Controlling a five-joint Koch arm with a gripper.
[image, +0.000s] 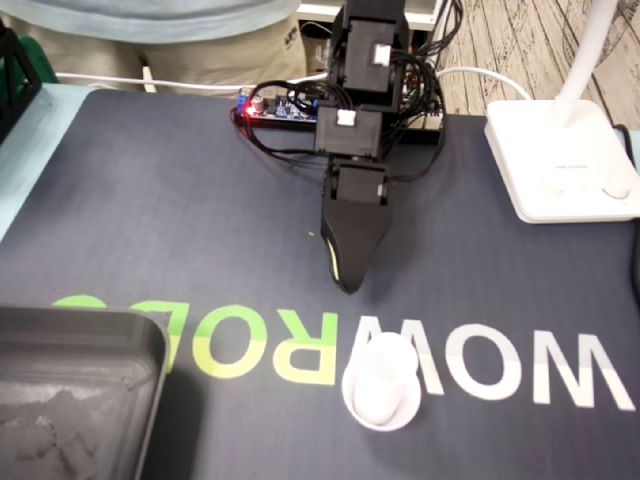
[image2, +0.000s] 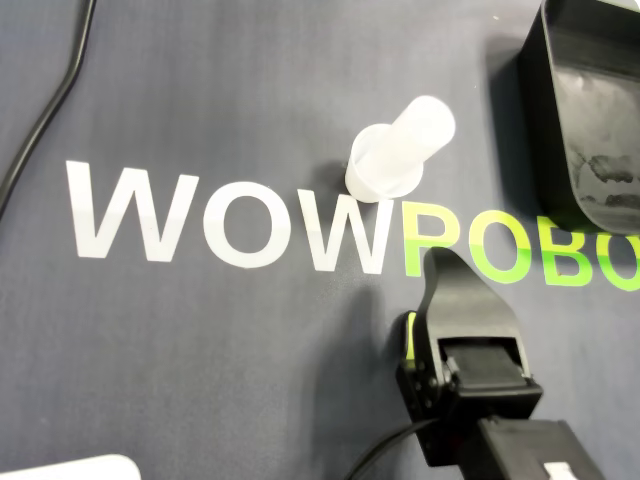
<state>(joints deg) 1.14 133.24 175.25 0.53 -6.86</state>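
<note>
A white plastic tube on a round flared base (image: 380, 388) stands upright on the dark mat, over the white "W" of the lettering; in the overhead view the same tube (image2: 405, 150) sits just above the letters. My black gripper (image: 346, 283) hangs low over the mat a short way behind it, tip pointing toward it and not touching. A yellow-green strip shows at the two jaws, which are part open, with nothing between them. In the overhead view the gripper (image2: 441, 258) comes in from the bottom right, its tip just below the tube.
A black tray (image: 85, 322) sits at the lower left of the fixed view, and the tray (image2: 537, 110) is at the upper right overhead. A white lamp base (image: 555, 165) stands at the back right. A circuit board (image: 272, 108) and cables lie behind the arm.
</note>
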